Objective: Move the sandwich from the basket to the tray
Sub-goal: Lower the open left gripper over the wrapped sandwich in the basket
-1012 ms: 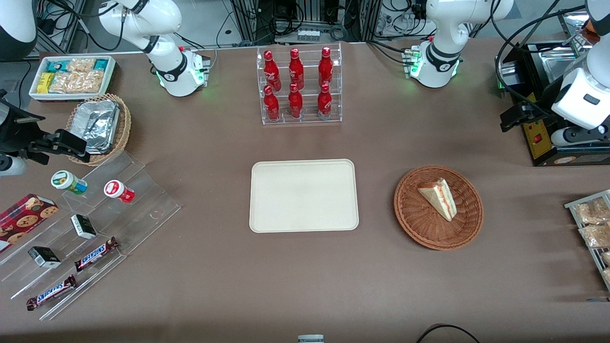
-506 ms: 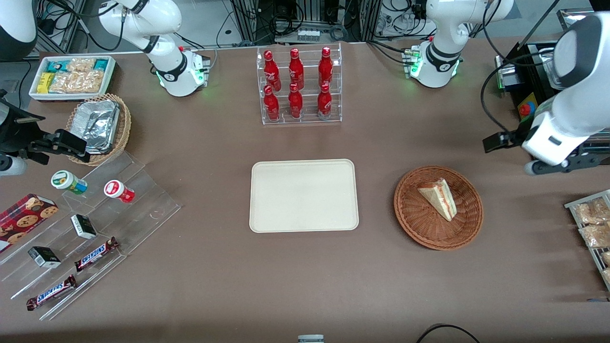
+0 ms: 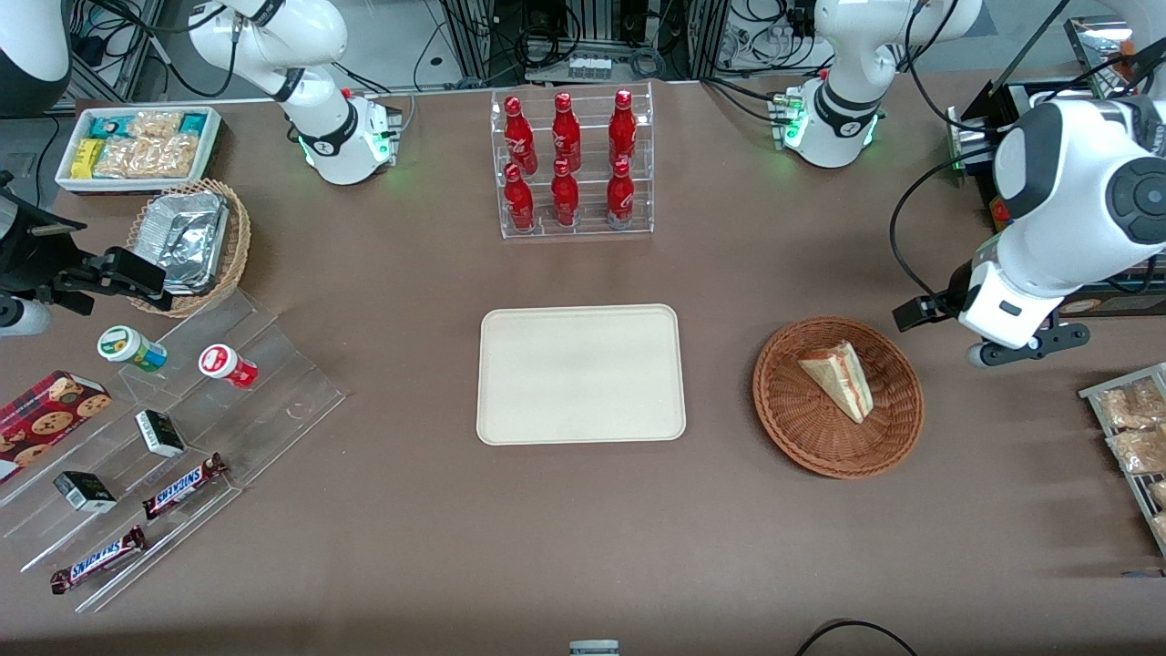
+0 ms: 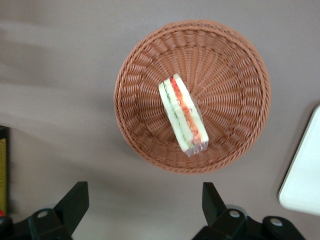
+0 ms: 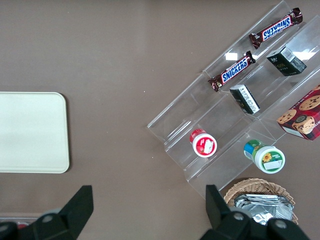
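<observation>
Front view high, overlooking whole table (image 3: pixel 410 565); left wrist view faces down, near; both share basket (image 3: pixel 802 437) (image 4: pixel 240 75).

The brown tabletop (image 3: pixel 410 547) carries the cream tray (image 3: pixel 580 374) at its middle and the reddish wicker basket (image 3: pixel 811 437) beside it toward the working arm's end. A clear rack of red bottles (image 3: pixel 571 164) stands by the edge farthest from the front camera. At the parked arm's end sit stepped clear shelves (image 3: pixel 273 364), a tan basket of foil containers (image 3: pixel 235 246) and a white snack bin (image 3: pixel 214 137). The gripper (image 4: pixel 142 205) hangs above the tabletop just beside the reddish basket, fingers spread.
</observation>
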